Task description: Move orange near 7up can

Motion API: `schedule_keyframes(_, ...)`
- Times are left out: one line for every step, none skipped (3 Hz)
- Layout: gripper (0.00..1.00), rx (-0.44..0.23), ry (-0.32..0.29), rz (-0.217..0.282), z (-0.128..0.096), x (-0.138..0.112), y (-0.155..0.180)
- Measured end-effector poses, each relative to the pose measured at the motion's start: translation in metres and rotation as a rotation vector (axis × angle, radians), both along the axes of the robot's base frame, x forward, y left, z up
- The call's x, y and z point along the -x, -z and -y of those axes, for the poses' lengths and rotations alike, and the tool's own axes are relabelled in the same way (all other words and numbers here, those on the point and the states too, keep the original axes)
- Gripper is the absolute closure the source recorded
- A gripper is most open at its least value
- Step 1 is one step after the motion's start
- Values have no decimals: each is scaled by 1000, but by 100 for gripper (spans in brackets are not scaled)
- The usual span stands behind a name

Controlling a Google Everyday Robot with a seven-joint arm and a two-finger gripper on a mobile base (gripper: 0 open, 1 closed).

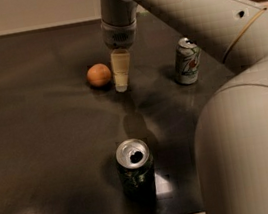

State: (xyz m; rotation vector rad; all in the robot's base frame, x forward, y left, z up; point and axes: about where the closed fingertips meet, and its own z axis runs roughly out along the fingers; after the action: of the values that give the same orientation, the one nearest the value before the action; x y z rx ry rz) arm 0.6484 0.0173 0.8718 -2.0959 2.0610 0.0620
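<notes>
Hovering hand (121,84): points straight down over the far middle of the desk (43,143), tip low; wide or narrow, I cannot tell, as it shows as one pale taper.
Orange (99,75): resting on the desk just left of the hand, a small gap between them, not held.
7up can (188,61): upright, right of the hand, well apart from the orange.
Key relation: orange left, can right, hand between them, so a short shift left probably comes first.
Dark green can (136,169): near side, away from that line.
</notes>
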Motion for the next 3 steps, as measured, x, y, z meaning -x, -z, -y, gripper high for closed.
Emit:
schedule_keyframes(0,-19,9,-12,-14,-10,6)
schedule_keyframes(0,-36,18,-20,-28,-18,11)
schedule_keyframes(0,-48,22,-27,-43,-21,16)
